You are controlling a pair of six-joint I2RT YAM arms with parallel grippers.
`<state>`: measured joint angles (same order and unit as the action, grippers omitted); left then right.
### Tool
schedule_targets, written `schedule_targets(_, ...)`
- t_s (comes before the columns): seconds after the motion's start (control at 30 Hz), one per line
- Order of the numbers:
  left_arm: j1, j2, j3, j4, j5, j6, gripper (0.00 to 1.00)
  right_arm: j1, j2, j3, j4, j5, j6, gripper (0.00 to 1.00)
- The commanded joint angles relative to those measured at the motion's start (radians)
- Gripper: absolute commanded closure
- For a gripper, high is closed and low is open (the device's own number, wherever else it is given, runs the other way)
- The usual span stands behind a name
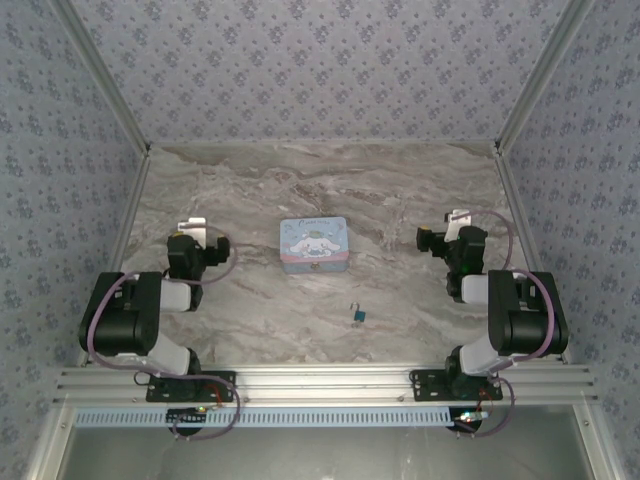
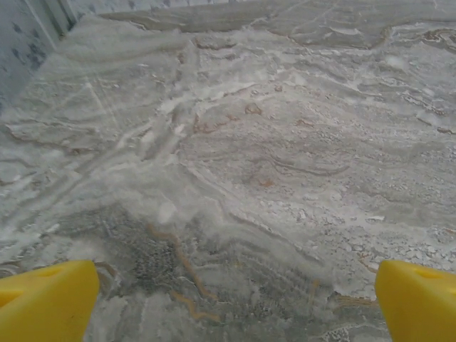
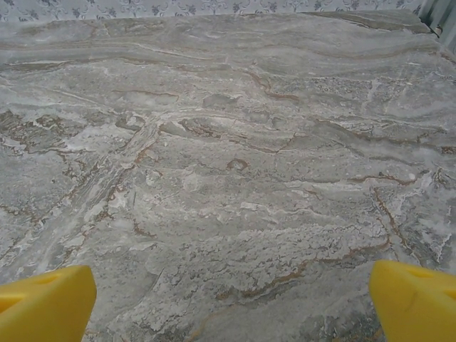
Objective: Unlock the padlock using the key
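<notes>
Padlock (image 1: 357, 316): tiny, with a blue body and a thin metal shackle loop pointing toward the far left. It rests on the marble tabletop (image 1: 250, 190), toward the near edge, roughly midway across. Too small to tell whether the shackle is locked.

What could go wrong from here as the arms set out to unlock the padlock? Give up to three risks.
The padlock is tiny and loose on the table; the open left tool or right tool may nudge it away instead of gripping it.
The key cannot be told apart at this size, so a grasp may miss it.
The tin sits close behind the padlock; a reaching arm could bump it.
</notes>
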<state>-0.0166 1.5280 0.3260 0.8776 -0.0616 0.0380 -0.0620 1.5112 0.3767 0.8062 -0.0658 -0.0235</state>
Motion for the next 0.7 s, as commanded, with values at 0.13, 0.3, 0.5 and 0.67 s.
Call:
schedule_targets(0.13, 0.051, 0.008, 0.084, -0.057, 0.051, -0.073, 0.01, 0.005, 0.009, 0.014, -0.010, 0.021, 0.000, 0.00)
schedule_targets(0.3, 0.049, 0.005, 0.084, -0.059, 0.049, -0.073, 0.01, 0.014, 0.009, 0.014, -0.010, 0.037, -0.004, 0.00)
schedule_targets(0.5, 0.030, 0.005, 0.087, -0.063, 0.012, -0.060, 0.01, 0.018, 0.010, 0.015, -0.012, 0.044, -0.006, 0.00)
schedule_targets(0.67, 0.028, 0.006, 0.087, -0.063, 0.009, -0.061, 0.01, 0.018, 0.010, 0.015, -0.012, 0.044, -0.006, 0.00)
